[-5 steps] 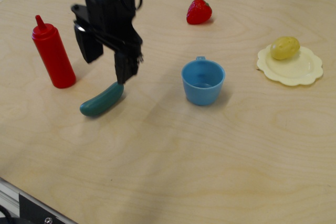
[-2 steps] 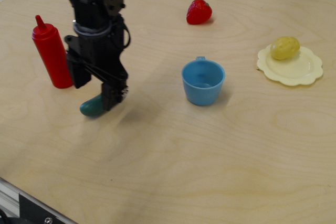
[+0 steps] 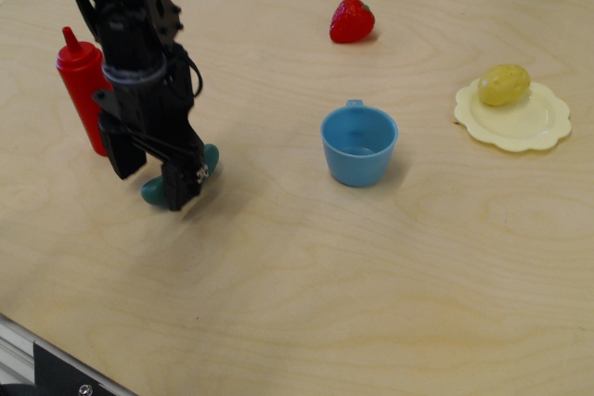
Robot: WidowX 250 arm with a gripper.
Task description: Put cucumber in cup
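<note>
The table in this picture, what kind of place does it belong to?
Probably a robot lab test bench, not a real kitchen. The table is bare light plywood, the food on it looks like toys, such as the strawberry and cucumber, and a black robot tool works over them.

Bare wooden tabletop (image 3: 278,257) is lying open between the dark teal-green toy cucumber (image 3: 208,157) and the small light blue plastic cup (image 3: 359,144). The red squeeze bottle (image 3: 80,81) is crowding the black gripper (image 3: 153,178) from behind; the red strawberry (image 3: 352,20) and the pale yellow scalloped plate (image 3: 548,122) are sitting well apart.
</note>
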